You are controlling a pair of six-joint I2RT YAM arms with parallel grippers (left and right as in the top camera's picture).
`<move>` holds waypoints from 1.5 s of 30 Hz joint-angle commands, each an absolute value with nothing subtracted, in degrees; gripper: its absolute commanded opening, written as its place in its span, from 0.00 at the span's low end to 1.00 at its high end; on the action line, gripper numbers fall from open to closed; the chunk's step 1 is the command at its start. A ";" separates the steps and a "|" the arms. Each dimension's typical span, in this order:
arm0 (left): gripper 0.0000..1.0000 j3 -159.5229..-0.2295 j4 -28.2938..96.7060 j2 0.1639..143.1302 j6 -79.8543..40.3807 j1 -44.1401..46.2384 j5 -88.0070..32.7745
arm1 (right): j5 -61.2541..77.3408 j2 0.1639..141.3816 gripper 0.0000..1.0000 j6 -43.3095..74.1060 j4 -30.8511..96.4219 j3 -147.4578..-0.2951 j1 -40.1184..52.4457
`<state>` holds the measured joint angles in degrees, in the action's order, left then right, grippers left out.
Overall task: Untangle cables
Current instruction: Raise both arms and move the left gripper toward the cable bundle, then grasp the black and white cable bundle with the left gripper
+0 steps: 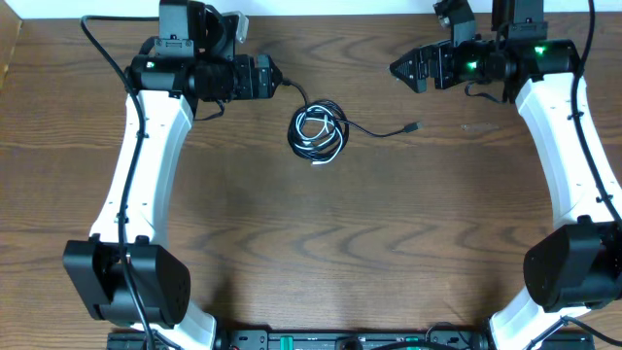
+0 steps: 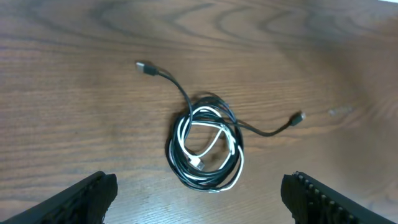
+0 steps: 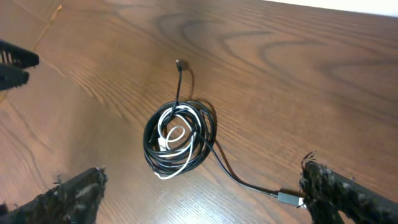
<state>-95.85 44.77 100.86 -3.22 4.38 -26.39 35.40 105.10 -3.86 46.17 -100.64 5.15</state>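
At mid-table (image 1: 292, 243), between the arms, the cables (image 1: 317, 133) lie in one tight coil, black loops round a white cord (image 2: 214, 140); left gripper (image 1: 275, 78) and right gripper (image 1: 397, 68) hover apart from it, jaws wide, holding nothing. Best start, I judge: pinch a free plug (image 1: 412, 126), not the coil; draw outward while the other arm pins the loops. Coil near round, no real long axis; one tail points toward the right arm, the other toward the left gripper.

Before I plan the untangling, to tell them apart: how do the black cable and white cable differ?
The black cable sends two plug-tipped tails out of the coil; the white cable lies within it. The black cable winds in more loops than the white cable. Both lie coiled together.
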 commanded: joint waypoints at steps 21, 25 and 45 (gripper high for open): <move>0.62 -96.84 43.70 125.01 -18.37 13.06 -11.84 | 28.40 104.97 0.86 -0.82 50.06 -101.89 5.37; 0.52 -96.82 43.83 126.50 -19.03 13.87 -10.15 | 28.40 105.03 0.86 -0.82 50.37 -101.89 5.37; 0.08 -90.78 40.88 127.11 -20.93 14.24 -9.85 | 28.40 105.03 0.84 -0.64 50.43 -101.47 5.37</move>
